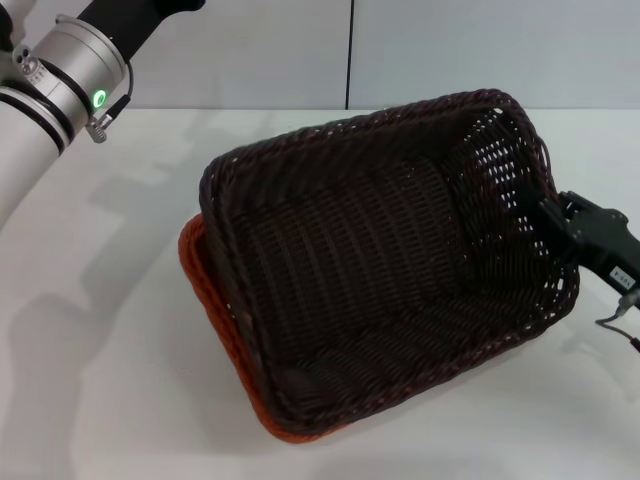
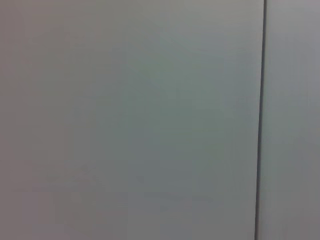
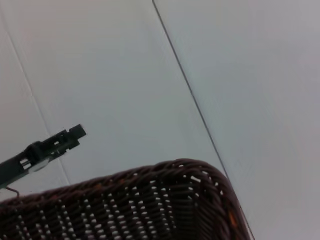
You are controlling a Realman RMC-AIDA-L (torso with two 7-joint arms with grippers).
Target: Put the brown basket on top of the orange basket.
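The brown basket point(image 1: 370, 270) is tilted, its right end lifted and its left end low. It rests on the orange basket point(image 1: 207, 295), of which only the left and front rim shows beneath it. My right gripper point(image 1: 548, 212) is shut on the brown basket's right rim. The right wrist view shows that rim point(image 3: 150, 205) from close up. My left arm point(image 1: 60, 70) is raised at the far left, away from both baskets. A black gripper point(image 3: 55, 144), seemingly my left one, shows far off in the right wrist view.
The baskets stand on a white table point(image 1: 120, 400). A pale wall with a dark vertical seam point(image 1: 350, 55) stands behind it. The left wrist view shows only that wall point(image 2: 150, 120).
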